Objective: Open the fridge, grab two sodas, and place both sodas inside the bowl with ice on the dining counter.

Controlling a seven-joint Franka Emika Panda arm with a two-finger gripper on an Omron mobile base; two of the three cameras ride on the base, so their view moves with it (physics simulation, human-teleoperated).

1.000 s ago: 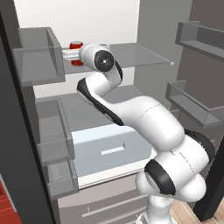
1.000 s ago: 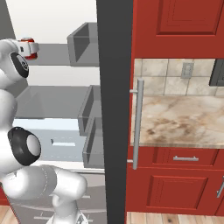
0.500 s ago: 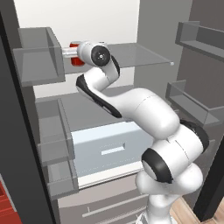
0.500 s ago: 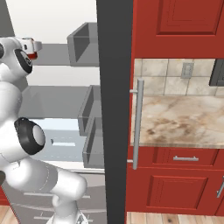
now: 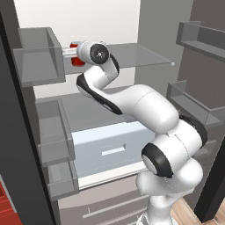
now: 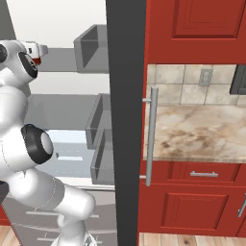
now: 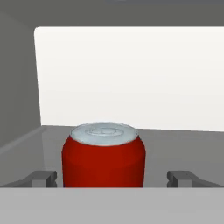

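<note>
Soda can, upper fridge shelf, far left.
Upright, centred between the spread fingers of the pincer; nothing clamped.

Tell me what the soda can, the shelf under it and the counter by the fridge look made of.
Soda can: probably painted metal, glossy red wall with a silvery ringed top. Shelf: looks like glass or clear plastic, a thin grey see-through slab. Counter: seemingly polished stone, beige with brown marbled veins. All rendered, so these are guesses from looks.
</note>
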